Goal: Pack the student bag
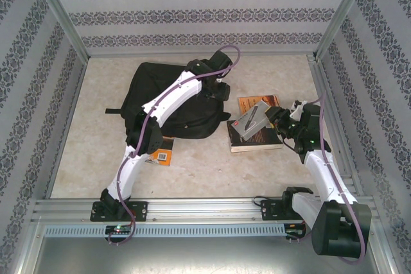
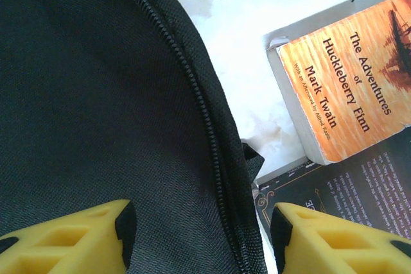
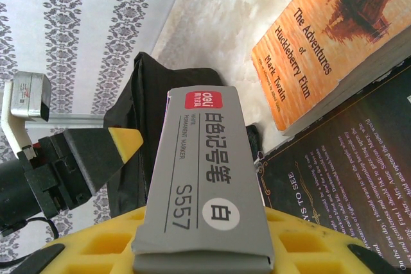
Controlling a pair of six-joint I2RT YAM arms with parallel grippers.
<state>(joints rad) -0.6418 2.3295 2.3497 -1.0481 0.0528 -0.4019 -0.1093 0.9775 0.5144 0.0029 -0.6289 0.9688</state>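
Backpack [image 1: 170,104], black and soft, is laid on the far left part of the table [image 1: 212,171], with the left arm stretched across it. The left gripper [image 2: 200,222] is held just above the right edge of the bag. Its yellow fingers [image 2: 96,235] are spread wide on either side of a closed zip [image 2: 199,107], and nothing is gripped between them.

Just to the right of the bag, an orange paperback [image 2: 347,88] titled "The Adventures of Huckleberry Finn" is seen lying on the table. A dark-covered book [image 2: 359,190] is placed right at its near edge, and whether the two overlap cannot be told.

A grey box [image 3: 205,171], printed "S557" and "white permanent marker", is pinched at one end by the right gripper [image 3: 205,251]. The box is held tilted above the two books, its free end pointed toward the backpack.

Near the left arm's elbow, a small orange book [image 1: 162,155] with a barcode is partly covered by the arm, close to the near edge of the bag.
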